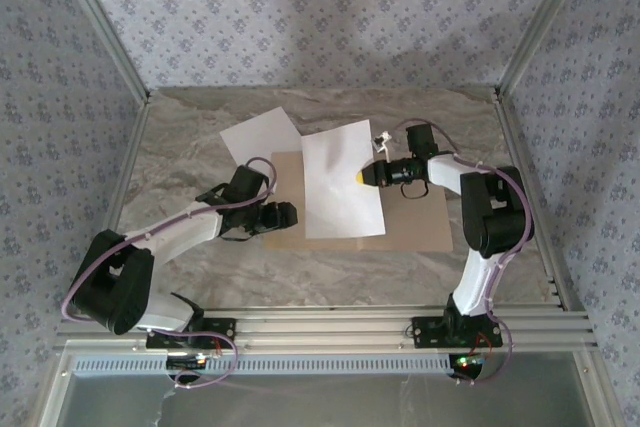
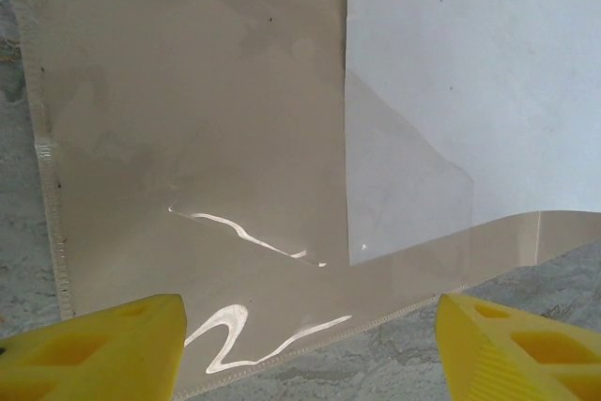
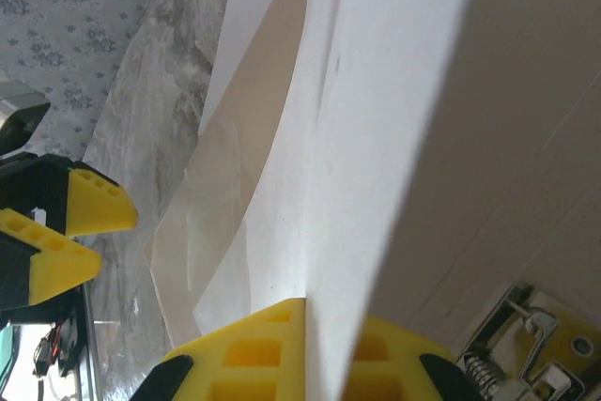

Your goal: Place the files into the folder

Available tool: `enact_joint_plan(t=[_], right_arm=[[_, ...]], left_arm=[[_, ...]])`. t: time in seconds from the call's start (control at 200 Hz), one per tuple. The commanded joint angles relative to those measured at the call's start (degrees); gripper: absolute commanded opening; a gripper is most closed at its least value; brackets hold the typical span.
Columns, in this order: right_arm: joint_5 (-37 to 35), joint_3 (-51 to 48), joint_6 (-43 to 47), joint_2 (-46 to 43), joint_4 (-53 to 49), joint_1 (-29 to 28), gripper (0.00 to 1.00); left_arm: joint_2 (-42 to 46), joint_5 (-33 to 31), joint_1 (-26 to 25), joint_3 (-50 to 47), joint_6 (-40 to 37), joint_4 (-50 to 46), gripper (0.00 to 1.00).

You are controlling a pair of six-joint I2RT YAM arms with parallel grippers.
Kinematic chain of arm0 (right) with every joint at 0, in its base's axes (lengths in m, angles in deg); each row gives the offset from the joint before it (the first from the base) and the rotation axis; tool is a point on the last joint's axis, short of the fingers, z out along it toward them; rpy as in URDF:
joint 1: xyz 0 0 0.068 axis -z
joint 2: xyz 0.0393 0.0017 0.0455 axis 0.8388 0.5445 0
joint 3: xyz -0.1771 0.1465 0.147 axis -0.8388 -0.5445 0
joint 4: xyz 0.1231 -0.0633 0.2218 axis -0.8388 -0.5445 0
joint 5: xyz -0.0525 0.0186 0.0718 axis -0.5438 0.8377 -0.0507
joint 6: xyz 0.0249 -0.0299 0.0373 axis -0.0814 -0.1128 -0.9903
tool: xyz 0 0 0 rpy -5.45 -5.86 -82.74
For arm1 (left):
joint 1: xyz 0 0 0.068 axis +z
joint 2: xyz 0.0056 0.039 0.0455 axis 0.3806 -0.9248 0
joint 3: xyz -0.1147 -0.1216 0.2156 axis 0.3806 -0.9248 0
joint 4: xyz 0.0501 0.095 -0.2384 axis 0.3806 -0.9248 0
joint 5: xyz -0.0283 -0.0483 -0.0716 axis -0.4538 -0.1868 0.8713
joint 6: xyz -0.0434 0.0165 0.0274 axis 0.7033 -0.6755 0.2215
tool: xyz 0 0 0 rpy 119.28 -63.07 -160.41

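Observation:
The tan folder (image 1: 415, 227) lies open on the marble table, and its metal clip (image 3: 526, 345) shows in the right wrist view. One white file sheet (image 1: 340, 187) stands tilted over the folder's middle. My right gripper (image 1: 362, 176) is shut on that sheet's right edge, its yellow fingers (image 3: 244, 354) pinching the paper (image 3: 376, 138). A second white sheet (image 1: 260, 135) lies at the back left, partly under the folder's corner. My left gripper (image 1: 285, 215) hovers open over the front edge of the folder's left leaf (image 2: 188, 138), with nothing between its fingers (image 2: 103, 345).
The left leaf carries a glossy clear pocket (image 2: 404, 204) that overlaps the white sheet (image 2: 470, 63). Metal frame posts and patterned walls close in the table on three sides. A rail (image 1: 320, 327) runs along the near edge by the arm bases.

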Motion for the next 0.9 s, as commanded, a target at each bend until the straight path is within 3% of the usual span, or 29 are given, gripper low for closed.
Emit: enact_joint_plan(t=[0.0, 0.894], right_arm=[[1.42, -0.15, -2.05, 1.41, 2.24, -0.22, 0.00], [2.52, -1.32, -4.97, 3.43, 7.27, -2.68, 0.00]], left_arm=[[0.26, 0.61, 0.22, -0.54, -0.19, -0.58, 0.71], [0.25, 0.76, 0.22, -1.37, -0.08, -0.23, 0.71]])
